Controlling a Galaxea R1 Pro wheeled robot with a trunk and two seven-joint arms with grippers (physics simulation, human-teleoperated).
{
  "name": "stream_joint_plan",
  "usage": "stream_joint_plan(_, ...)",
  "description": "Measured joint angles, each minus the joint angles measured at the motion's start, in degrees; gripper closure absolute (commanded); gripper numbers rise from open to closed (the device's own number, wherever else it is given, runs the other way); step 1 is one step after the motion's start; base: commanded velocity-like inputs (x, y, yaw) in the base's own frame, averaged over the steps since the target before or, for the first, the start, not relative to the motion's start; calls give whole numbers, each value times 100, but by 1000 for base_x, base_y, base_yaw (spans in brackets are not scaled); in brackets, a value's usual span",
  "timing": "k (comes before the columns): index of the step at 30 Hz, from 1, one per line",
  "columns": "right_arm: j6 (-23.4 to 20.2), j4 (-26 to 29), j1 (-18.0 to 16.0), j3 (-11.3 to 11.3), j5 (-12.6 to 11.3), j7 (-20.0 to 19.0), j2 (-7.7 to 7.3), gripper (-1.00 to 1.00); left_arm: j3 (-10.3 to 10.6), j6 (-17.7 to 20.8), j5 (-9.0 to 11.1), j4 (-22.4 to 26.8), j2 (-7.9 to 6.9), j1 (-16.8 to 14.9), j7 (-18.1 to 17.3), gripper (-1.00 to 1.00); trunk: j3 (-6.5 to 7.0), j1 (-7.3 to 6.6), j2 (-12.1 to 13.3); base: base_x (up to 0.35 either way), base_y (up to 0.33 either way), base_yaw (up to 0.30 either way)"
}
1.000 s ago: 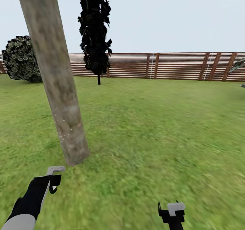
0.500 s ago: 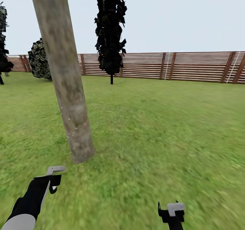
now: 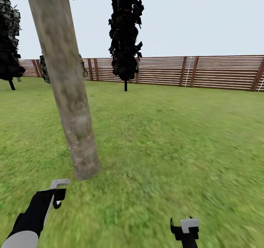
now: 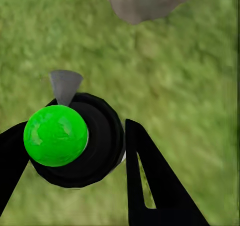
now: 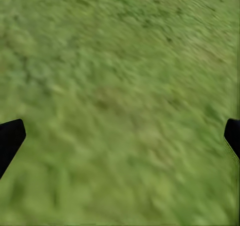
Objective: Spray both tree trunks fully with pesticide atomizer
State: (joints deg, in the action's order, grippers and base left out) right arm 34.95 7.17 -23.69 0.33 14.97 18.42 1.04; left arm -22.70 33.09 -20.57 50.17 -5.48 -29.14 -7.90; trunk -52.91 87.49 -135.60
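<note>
Grass lawn (image 3: 176, 138) spreads out to a reddish slat fence (image 3: 220, 72), with a dark narrow tree (image 3: 125, 35) standing near that fence. Much closer, a thick grey-brown tree trunk (image 3: 69, 94) rises just ahead of the robot's left side, leaning across the head view, its base planted in the grass a little beyond the left claw (image 3: 58, 191). A few white specks cling to its lower bark.

That left claw is closed around the sprayer (image 4: 75, 138), a round black body with a bright green cap and a grey nozzle (image 4: 65, 84) that points toward the trunk's foot. So the trunk lies straight forward of the left claw, its long axis running up and away, and the left arm is clearly the nearer one. The right claw (image 3: 185, 228) hangs over bare grass well off to the other side, spread wide and holding nothing.
</note>
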Motion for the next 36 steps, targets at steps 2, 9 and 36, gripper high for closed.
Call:
stream_joint_plan(2,3,0,0,0,0,-1,0,-100,0,0,0,0,-3,0,0,100,0,0,0,231,-203,0)
stream_joint_plan(9,3,0,0,0,3,-1,-1,-100,-3,0,0,0,-9,0,0,100,0,0,0,218,-206,0)
stream_joint_plan(36,0,0,0,0,0,-1,8,-100,-132,32,-10,-12,-71,0,-5,100,0,0,0,190,-221,138)
